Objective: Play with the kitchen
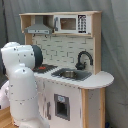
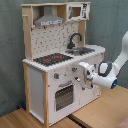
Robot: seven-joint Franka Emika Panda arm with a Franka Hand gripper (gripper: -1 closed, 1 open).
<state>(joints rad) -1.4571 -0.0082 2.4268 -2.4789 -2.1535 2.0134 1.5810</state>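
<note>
Grey-green curtain behind the whole setup; wooden table [image 2: 100,117] underneath, seen in the second exterior view. On it stands the kitchen [image 2: 60,65], upright, near the table's back edge, its front face turned toward the camera of that view.

Layout, both exterior views:
1. Top shelf: grey hood [image 2: 49,21] beside a toy microwave [image 1: 70,23]. Both sit high, out of the working zone.
2. Pegboard back [image 2: 54,40] rises behind the counter.
3. Counter: hob [image 2: 52,59] with red rings at 1 end, sink [image 1: 71,74] with the black faucet [image 1: 83,57] curving over it at the other.
4. Front: oven door [image 2: 64,95] below the hob, with knobs [image 2: 56,76] in a row above it.

Judgement: the moving parts face outward so that an arm coming from the front can reach them without crossing the counter.

My arm [image 1: 20,85] fills the first exterior view's left and hides the hob end of the counter there. In the second exterior view it enters from the second exterior view's right, wrist level, and the gripper [image 2: 80,79] is up against the front panel, just beside the oven door's upper corner near the knob row.

Gripper state: it is opening or already apart; I cannot tell whether it touches the panel or only hangs close to it. Nothing visibly carried.

Judgement: position suits working a knob or the door edge.
</note>
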